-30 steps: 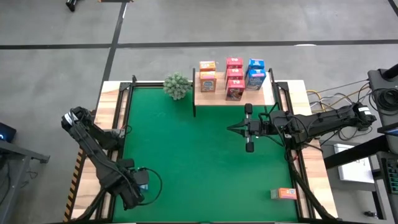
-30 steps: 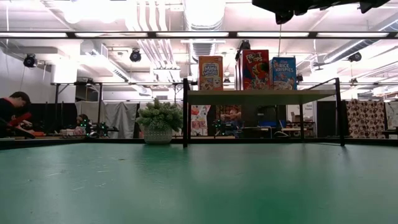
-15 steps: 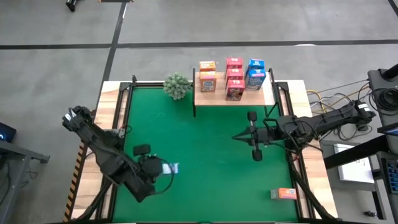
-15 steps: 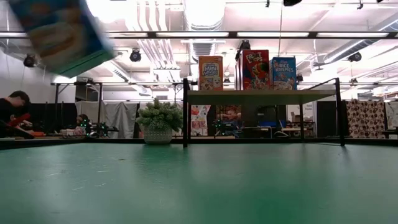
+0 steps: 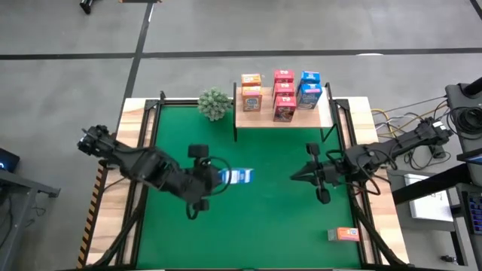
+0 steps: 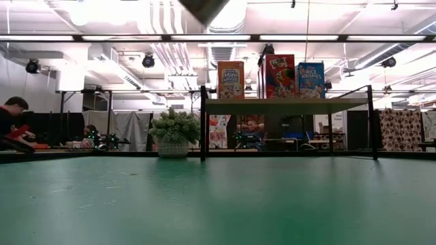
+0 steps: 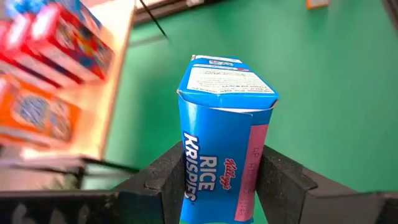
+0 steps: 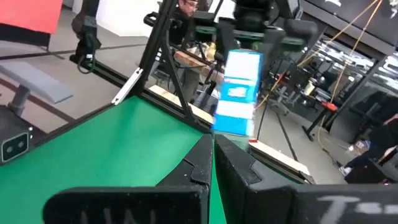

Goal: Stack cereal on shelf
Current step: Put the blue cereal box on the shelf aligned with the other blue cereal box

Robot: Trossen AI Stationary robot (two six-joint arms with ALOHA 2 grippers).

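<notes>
My left gripper [image 5: 217, 179] hovers over the middle of the green table, shut on a blue Rice Krispies cereal box [image 5: 239, 176] [image 7: 224, 118]. The wooden shelf [image 5: 260, 117] [image 6: 286, 105] stands at the far edge. On it stand two orange boxes [image 5: 251, 90], three red ones [image 5: 284, 94] and two blue ones [image 5: 309, 89]. Another orange box [image 5: 347, 234] lies flat on the table near the right near corner. My right gripper [image 5: 294, 178] [image 8: 212, 155] is shut and holds nothing, right of centre, pointing toward the held box [image 8: 237, 93]. My left gripper pinches the blue box between its two fingers [image 7: 165, 183] at the box's rear end [image 7: 214, 186], one finger on each of two opposite sides. The fingers come slanting down from the table's left, along the box. The box is lifted clear, its free end [image 7: 227, 78] pointing toward the right.
A small green plant [image 5: 215, 104] [image 6: 174, 133] stands at the far edge, left of the shelf. Black frame rails run along the left [image 5: 147, 143] and right [image 5: 348, 128] table edges. Bare green felt [image 5: 256, 226] lies near the camera. People sit in the room beyond.
My left arm has swung from the near left corner up and toward the table's centre, carrying the blue box lifted clear. My right gripper has drawn back from in front of the shelf toward the right and near edges.
</notes>
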